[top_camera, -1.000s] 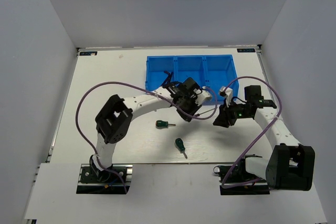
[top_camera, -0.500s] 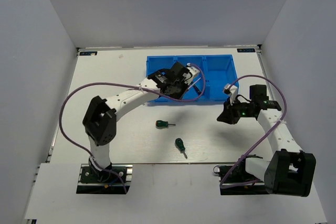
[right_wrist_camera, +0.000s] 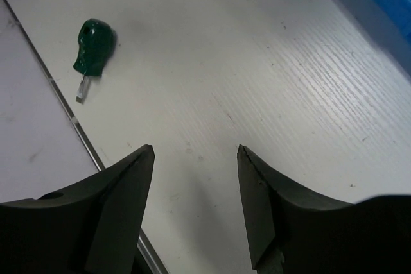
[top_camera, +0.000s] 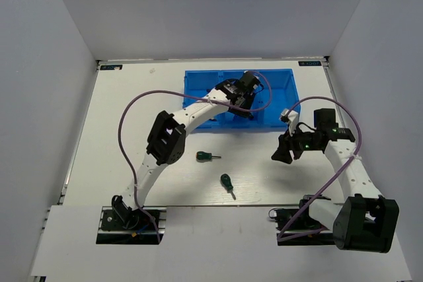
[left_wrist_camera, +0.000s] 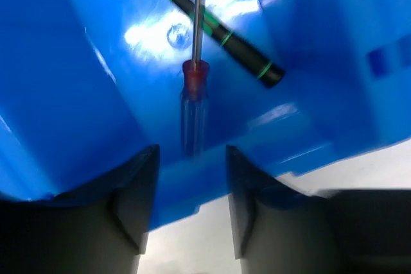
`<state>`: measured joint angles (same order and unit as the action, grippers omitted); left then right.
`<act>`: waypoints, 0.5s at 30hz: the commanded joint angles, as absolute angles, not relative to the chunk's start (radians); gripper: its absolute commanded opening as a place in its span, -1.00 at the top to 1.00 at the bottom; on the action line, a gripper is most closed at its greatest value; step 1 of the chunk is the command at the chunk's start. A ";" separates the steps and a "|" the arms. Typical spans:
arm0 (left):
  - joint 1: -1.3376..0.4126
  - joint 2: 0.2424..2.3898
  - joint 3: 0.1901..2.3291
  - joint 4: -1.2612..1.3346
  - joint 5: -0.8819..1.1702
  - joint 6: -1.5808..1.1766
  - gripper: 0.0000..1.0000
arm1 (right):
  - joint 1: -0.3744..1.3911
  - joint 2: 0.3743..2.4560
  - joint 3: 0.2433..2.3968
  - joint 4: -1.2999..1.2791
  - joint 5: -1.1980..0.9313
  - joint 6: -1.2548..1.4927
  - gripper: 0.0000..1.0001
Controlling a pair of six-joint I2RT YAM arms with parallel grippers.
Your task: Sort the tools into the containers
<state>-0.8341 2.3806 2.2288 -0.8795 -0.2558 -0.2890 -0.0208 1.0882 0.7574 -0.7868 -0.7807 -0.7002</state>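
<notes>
Hanging over the tray [top_camera: 195, 90], the left tool [left_wrist_camera: 191, 181] is seen spread and empty. A red screwdriver [left_wrist_camera: 194, 81] and a black screwdriver [left_wrist_camera: 225, 33] lie below, shafts cut off at 12 o'clock. The right tool [right_wrist_camera: 194, 152] is held agape above the table [right_wrist_camera: 289, 94], with a green screwdriver [right_wrist_camera: 93, 46] at 10 o'clock.

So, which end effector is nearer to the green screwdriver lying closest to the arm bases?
Right. The right end effector hangs open over the table, to the right of that green screwdriver. The left end effector is farther back, over the blue tray.
</notes>
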 commanded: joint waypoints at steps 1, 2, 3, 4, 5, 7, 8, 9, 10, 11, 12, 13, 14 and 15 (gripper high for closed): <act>-0.841 2.261 2.142 -0.882 -0.272 -0.325 -0.38 | -0.002 1.072 0.790 -0.844 -0.819 -0.755 -0.22; -0.841 2.240 2.122 -0.847 -0.272 -0.325 -0.43 | -0.002 1.077 0.792 -0.845 -0.839 -0.755 -0.22; -0.841 2.194 2.108 -0.833 -0.261 -0.315 -0.46 | 0.046 1.083 0.799 -0.845 -0.839 -0.753 -0.22; -0.841 2.169 2.086 -0.821 -0.246 -0.298 -0.52 | 0.057 1.088 0.798 -0.829 -0.841 -0.735 -0.22; -0.851 2.143 2.077 -0.792 -0.236 -0.285 -0.52 | 0.081 1.089 0.801 -0.827 -0.850 -0.732 -0.22; -0.865 2.041 2.045 -0.753 -0.245 -0.246 -0.54 | 0.135 1.107 0.805 -0.786 -0.844 -0.680 -0.09; -0.865 1.998 2.024 -0.736 -0.245 -0.245 -0.52 | 0.182 1.117 0.808 -0.775 -0.829 -0.625 -0.03; -0.874 1.950 1.991 -0.720 -0.235 -0.245 -0.48 | 0.207 1.123 0.810 -0.752 -0.825 -0.597 0.02; -0.874 1.900 1.909 -0.701 -0.235 -0.255 -0.41 | 0.275 1.146 0.810 -0.735 -0.821 -0.506 0.05; -0.874 1.847 1.864 -0.686 -0.244 -0.255 -0.09 | 0.305 1.152 0.804 -0.663 -0.818 -0.465 0.09; -0.874 1.751 1.823 -0.686 -0.255 -0.274 0.17 | 0.331 1.158 0.795 -0.635 -0.793 -0.424 0.20; -0.874 1.705 1.734 -0.696 -0.291 -0.308 0.44 | 0.421 1.167 0.779 -0.611 -0.781 -0.335 0.26; -0.874 1.656 1.683 -0.696 -0.308 -0.322 0.72 | 0.455 1.175 0.775 -0.583 -0.767 -0.299 0.32; -0.865 1.555 1.630 -0.722 -0.325 -0.337 0.77 | 0.484 1.183 0.770 -0.507 -0.726 -0.269 0.37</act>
<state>-0.8715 1.7653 1.7306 -0.7200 -0.2668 -0.2947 0.3943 1.1706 0.7704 -0.6739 -0.7780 -0.4583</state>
